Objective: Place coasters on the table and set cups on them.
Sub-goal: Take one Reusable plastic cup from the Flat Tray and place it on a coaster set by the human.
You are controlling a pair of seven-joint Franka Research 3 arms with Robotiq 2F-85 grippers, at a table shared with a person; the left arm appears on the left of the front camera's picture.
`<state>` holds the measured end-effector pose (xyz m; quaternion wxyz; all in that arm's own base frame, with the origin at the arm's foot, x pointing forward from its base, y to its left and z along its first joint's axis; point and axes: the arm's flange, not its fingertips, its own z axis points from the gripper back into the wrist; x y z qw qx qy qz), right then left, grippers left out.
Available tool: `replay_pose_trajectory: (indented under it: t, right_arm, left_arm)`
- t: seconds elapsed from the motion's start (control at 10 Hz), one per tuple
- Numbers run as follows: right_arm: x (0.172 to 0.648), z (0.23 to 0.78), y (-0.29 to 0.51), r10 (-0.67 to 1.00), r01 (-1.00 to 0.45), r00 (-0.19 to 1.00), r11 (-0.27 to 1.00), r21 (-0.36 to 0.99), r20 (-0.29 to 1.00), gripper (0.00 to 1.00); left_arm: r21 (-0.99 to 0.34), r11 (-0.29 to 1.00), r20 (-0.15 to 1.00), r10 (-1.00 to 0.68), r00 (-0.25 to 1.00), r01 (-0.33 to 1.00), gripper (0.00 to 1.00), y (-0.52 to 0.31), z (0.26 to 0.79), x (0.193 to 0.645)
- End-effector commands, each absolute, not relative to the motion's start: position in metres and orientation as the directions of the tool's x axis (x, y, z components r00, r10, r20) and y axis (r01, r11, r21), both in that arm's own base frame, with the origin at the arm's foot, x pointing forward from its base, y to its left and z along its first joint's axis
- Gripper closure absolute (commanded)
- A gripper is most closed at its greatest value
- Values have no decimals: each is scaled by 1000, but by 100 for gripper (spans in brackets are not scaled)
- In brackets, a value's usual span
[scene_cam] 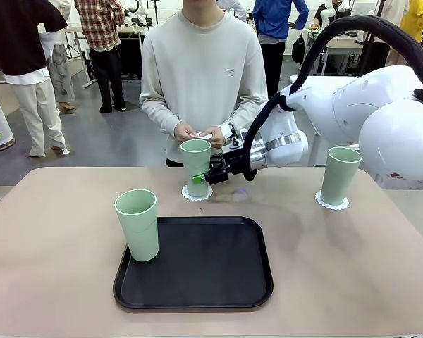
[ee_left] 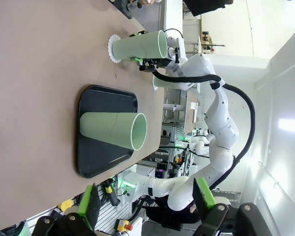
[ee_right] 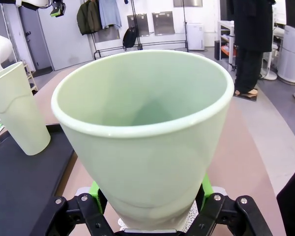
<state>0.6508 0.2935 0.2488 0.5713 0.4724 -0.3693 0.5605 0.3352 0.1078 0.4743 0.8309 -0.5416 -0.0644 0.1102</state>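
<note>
Progress: two of three settings are in place or nearly so. The right cup (scene_cam: 340,172) stands upright on its coaster (scene_cam: 331,203), free of any gripper. The middle cup (scene_cam: 194,158) stands upright on a second coaster (scene_cam: 197,194) at the far side of the table (scene_cam: 56,211). Its base appears seated on the lace, but it is not yet released.

Outstanding: the third cup (scene_cam: 137,225) stands upright on the left edge of the tray (scene_cam: 211,282), with no coaster under it. No third coaster lies on the table. The person's hands (scene_cam: 197,132) hold a small white item, possibly that coaster. I cannot confirm it.

Right gripper (scene_cam: 206,177): reaches across from the right and pinches the middle cup low on its wall, green pads pressed to either side. Judgement: release of this cup is the step in hand.

Left gripper (ee_left: 146,201): fingers spread wide, holding and touching nothing, well clear of the tray and cups.

Remaining, by judgement: free the middle cup, lay the last coaster, and move the third cup onto it.
</note>
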Motion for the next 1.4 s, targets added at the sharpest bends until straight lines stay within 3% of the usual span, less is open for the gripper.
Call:
replay_pose_trajectory:
  t: [0.0,0.3,0.5,1.3]
  right_arm:
    - [656,251,299,285,-984,117,-95,150,951,17]
    - [656,250,302,283,-984,113,-99,146,953,17]
    - [656,250,301,287,-985,114,-95,146,951,0]
    - [661,252,295,323,-985,108,-92,144,940,0]
  left_arm:
    - [-923,374,3,247,969,-92,0,106,475,336]
    - [-923,374,3,247,969,-92,0,106,475,336]
    - [-923,374,3,247,969,-92,0,106,475,336]
    - [-923,374,3,247,969,-92,0,106,475,336]
